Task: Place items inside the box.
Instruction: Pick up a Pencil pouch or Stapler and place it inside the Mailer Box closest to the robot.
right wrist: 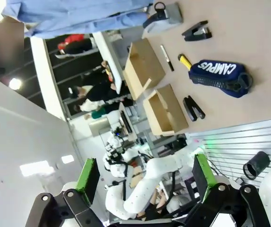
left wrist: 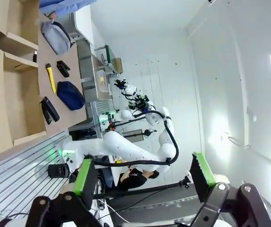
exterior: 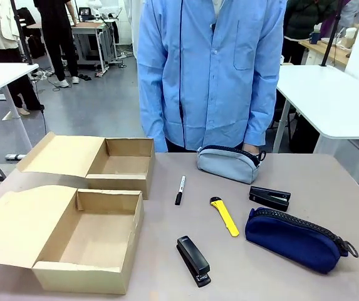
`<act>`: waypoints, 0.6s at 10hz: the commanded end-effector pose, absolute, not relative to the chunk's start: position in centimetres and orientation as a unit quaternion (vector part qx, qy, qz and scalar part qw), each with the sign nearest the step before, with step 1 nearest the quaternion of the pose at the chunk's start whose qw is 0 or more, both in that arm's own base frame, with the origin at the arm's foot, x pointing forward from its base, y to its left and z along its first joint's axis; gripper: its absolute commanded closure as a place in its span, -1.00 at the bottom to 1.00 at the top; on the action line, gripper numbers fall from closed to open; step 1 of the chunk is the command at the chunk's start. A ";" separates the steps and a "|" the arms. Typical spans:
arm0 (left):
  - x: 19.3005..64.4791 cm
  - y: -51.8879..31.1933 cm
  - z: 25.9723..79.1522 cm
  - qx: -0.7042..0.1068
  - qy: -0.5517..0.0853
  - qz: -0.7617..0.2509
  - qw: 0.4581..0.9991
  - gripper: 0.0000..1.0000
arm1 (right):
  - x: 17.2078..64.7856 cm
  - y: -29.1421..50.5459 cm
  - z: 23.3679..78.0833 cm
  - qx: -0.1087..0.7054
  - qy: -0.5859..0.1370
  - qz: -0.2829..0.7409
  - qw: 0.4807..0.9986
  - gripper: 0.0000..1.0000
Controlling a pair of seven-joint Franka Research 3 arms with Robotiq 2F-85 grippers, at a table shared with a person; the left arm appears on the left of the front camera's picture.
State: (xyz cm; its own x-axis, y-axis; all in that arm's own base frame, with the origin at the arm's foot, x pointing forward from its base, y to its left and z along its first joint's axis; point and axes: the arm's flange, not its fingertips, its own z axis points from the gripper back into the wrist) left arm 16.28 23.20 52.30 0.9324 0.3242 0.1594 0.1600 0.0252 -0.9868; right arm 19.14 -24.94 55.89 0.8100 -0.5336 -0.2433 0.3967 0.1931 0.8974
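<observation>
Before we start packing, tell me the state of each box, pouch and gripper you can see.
Near box: open, empty.
Far box: open, empty.
Navy pouch: looks zipped shut.
Grey-blue pouch: on the table, person's hand at its end.
Left gripper: open, empty.
Right gripper: open, empty.

Marker [exterior: 179, 189], yellow knife [exterior: 224, 216], near stapler [exterior: 193, 260], far stapler [exterior: 269, 197], grey-blue pouch [exterior: 228, 164] and navy pouch [exterior: 294, 239] lie outside open near box [exterior: 91, 244] and far box [exterior: 119, 164].

The soft fabric zip pouch [exterior: 228, 164] was grey-blue, the larger zip pouch [exterior: 292, 238] navy with white lettering [right wrist: 216, 68], the slim utility knife [exterior: 225, 216] yellow, both staplers [exterior: 193, 260] [exterior: 269, 197] black.
</observation>
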 end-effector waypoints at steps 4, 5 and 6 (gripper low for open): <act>16.3 23.5 52.5 -0.699 -0.184 0.051 0.689 -1.00 | 24.7 -6.1 54.8 0.391 0.052 -0.107 0.913 -1.00; 16.3 23.5 52.5 -0.699 -0.184 0.051 0.689 -1.00 | 24.7 -2.7 53.6 0.338 0.089 -0.064 0.935 -1.00; 16.3 23.5 52.5 -0.699 -0.184 0.051 0.689 -1.00 | 24.0 -0.8 52.9 0.277 0.086 -0.026 0.957 -1.00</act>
